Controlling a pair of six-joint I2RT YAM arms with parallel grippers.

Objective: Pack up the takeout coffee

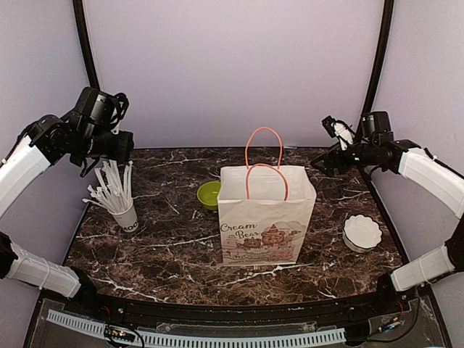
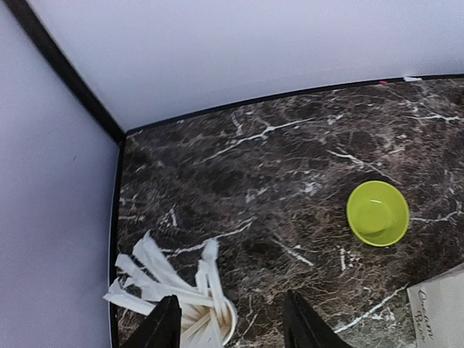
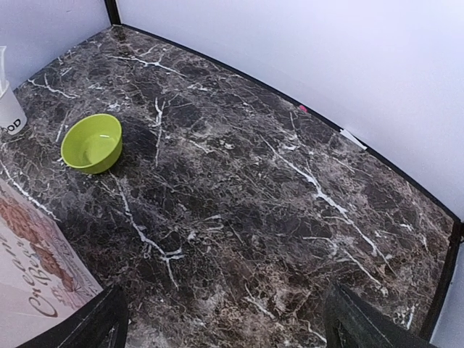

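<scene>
on the dark marble table (image 1: 167, 246) the coffee cup + its lid don't show in any view, so can't tell where they are; the inside of the paper bag (image 1: 266, 217) is hidden from all 3 cams

bag stands upright near table ctr, white w/ a brown printed drawing + "cream bear" lettering on the front, two salmon loop handles sticking up. a corner of it shows at the bottom r edge of the left wrist view (image 2: 438, 312) and at the bottom l of the right wrist view (image 3: 36, 268)

just beside the bag's back left corner sits a lime green bowl (image 1: 209, 194) (image 2: 377, 212) (image 3: 91, 143), upright. further left, apart from both, a white printed straw cup (image 1: 127, 217) (image 2: 210, 319) stands w/ paper-wrapped straws fanning up + out to the left. on the bag's other side, near the table's r edge, a white scalloped dish (image 1: 362, 233), well apart from the bag

left gripper (image 1: 122, 145) (image 2: 232, 299) hangs in the air over the far l part of the table, above the straw cup; its fingers stand moderately apart w/ nothing btw them, just marble + straw tips below

right gripper (image 1: 324, 163) (image 3: 226, 290) hangs over the far r side, fingers spread wide, nothing held, only marble under them
</scene>
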